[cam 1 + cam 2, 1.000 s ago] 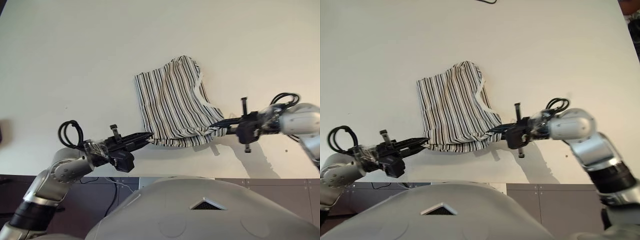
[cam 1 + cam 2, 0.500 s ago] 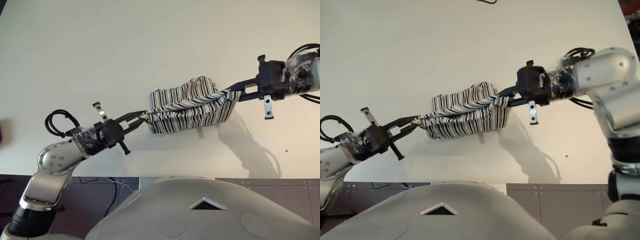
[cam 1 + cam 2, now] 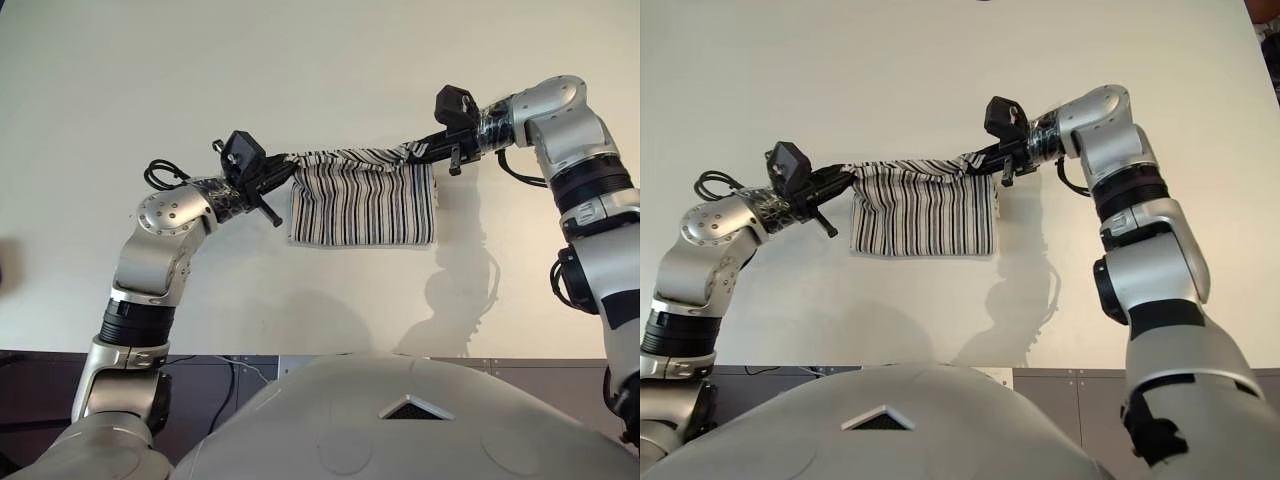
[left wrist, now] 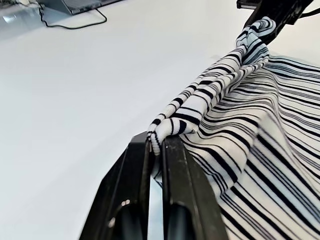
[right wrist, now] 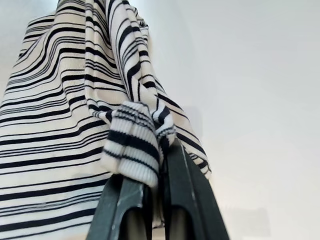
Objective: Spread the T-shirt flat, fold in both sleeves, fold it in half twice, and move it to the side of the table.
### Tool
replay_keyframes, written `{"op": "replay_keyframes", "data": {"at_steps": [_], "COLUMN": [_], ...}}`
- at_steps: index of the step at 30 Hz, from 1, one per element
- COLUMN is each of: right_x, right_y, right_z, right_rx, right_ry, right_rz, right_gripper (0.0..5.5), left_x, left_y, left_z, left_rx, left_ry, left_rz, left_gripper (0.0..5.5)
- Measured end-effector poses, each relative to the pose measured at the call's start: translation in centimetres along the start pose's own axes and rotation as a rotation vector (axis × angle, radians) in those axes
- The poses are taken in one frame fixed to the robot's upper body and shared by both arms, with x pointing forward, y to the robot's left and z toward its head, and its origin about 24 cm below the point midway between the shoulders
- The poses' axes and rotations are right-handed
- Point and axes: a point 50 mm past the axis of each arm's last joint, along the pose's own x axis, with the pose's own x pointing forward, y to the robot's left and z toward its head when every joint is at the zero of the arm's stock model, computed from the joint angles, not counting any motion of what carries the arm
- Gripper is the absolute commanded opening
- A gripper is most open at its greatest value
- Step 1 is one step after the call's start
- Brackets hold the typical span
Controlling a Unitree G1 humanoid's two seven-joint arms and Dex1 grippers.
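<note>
Both arms are raised and stretched forward over the white worktop (image 3: pixel 120 80), elbows bent. The left tool (image 3: pixel 283 166) is clamped tight on 1 upper corner of the black-and-white striped fabric T-shirt (image 3: pixel 365 205), and the right tool (image 3: pixel 424 150) on the other. The shirt lies as a flat panel on the worktop's middle, only its far edge held up between them.

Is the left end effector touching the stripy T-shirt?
Touching. The left wrist view shows the left end effector shut on a bunched corner of the striped T-shirt, with the cloth squeezed right at its tips.
</note>
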Motion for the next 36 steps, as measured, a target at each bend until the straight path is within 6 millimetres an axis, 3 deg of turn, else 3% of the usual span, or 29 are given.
{"op": "replay_keyframes", "data": {"at_steps": [5, 10, 15, 18, 21, 25, 30, 36], "right_x": [0.3, 0.2, -0.2, 0.3, 0.7, 1.5, 2.4, 4.1], "right_y": [-0.4, -0.5, -1.7, -2.4, -2.4, -1.2, 2.1, 3.0], "right_z": [-1.2, -1.9, -1.2, -1.3, -0.7, 1.3, 4.0, 1.6], "right_rx": [0.031, 0.083, 0.203, 0.257, 0.182, 0.036, -0.058, -0.026], "right_ry": [0.004, -0.058, -0.189, -0.169, -0.173, -0.295, -0.433, -0.289], "right_rz": [-0.105, -0.179, -0.371, -0.516, -0.568, -0.493, -0.097, 0.081], "right_gripper": [1.23, 1.28, 1.28, 1.28, 1.28, 1.28, 1.28, 1.28], "left_x": [1.4, 1.8, 2.2, 2.9, 2.9, 3.1, 4.3, 5.0], "left_y": [0.9, 1.5, 2.5, 2.5, 2.7, 2.9, 2.4, 2.7], "left_z": [-1.9, -2.2, -0.9, -1.2, -1.5, -1.8, -2.2, -1.6], "left_rx": [-0.023, -0.050, -0.160, -0.236, -0.224, -0.140, -0.079, -0.054], "left_ry": [0.075, 0.045, -0.043, -0.016, 0.021, 0.050, 0.073, 0.052], "left_rz": [0.052, 0.108, 0.200, 0.231, 0.267, 0.306, 0.292, 0.292], "left_gripper": [1.27, 1.83, 1.83, 1.83, 1.83, 1.83, 1.83, 1.83]}}
